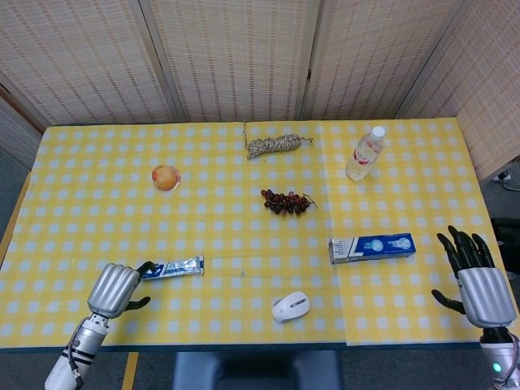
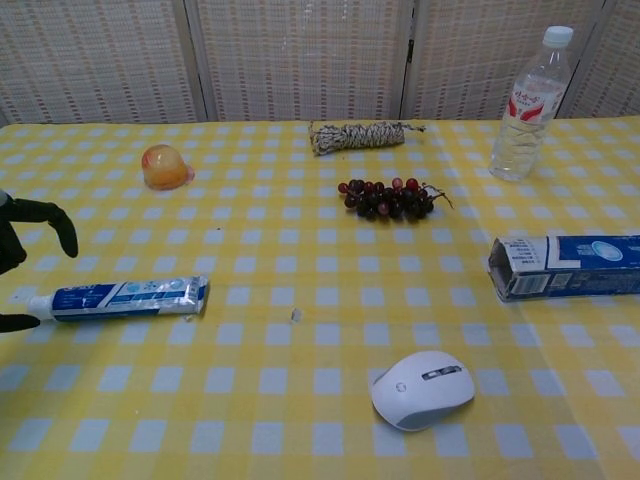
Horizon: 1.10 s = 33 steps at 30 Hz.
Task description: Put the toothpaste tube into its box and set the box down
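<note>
The blue and white toothpaste tube lies flat at the front left of the yellow checked table, cap to the left. My left hand hovers right at the cap end, fingers apart and arched over it, thumb below; it holds nothing. The blue toothpaste box lies on its side at the right, open flap facing left. My right hand stays open over the table's front right corner, clear of the box; the chest view does not show it.
A white computer mouse sits near the front edge between tube and box. Dark grapes, a coil of rope, a water bottle and an orange jelly cup lie further back.
</note>
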Each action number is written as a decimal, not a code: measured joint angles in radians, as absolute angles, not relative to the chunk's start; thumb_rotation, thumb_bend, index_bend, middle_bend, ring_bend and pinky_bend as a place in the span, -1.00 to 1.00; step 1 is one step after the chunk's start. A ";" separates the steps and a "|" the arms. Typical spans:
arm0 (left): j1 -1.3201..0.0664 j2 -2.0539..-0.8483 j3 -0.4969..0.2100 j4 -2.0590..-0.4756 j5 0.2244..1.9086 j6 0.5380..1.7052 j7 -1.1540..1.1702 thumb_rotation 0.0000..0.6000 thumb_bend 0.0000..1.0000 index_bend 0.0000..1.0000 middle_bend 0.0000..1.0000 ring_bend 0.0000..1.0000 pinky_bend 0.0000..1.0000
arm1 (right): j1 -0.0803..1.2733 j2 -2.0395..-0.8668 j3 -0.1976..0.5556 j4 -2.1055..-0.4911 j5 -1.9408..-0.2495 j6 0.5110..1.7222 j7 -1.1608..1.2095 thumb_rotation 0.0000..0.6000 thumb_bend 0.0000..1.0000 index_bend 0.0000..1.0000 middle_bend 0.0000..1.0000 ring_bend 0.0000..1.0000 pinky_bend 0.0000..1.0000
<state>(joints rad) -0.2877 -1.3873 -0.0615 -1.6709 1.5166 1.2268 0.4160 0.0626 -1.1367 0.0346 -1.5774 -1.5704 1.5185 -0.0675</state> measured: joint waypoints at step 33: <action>-0.484 -1.679 -0.155 -1.379 1.213 1.065 0.537 1.00 -0.62 -0.10 1.00 1.00 1.00 | 0.064 -1.126 0.056 -1.569 -1.525 1.506 -0.059 1.00 -0.71 -1.00 -1.00 -1.00 -1.00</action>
<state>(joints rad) -0.4842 -1.6793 -0.1554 -1.3792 1.2127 1.0649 0.5370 0.0640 -1.1256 0.0563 -1.5685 -1.5252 1.5060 -0.0595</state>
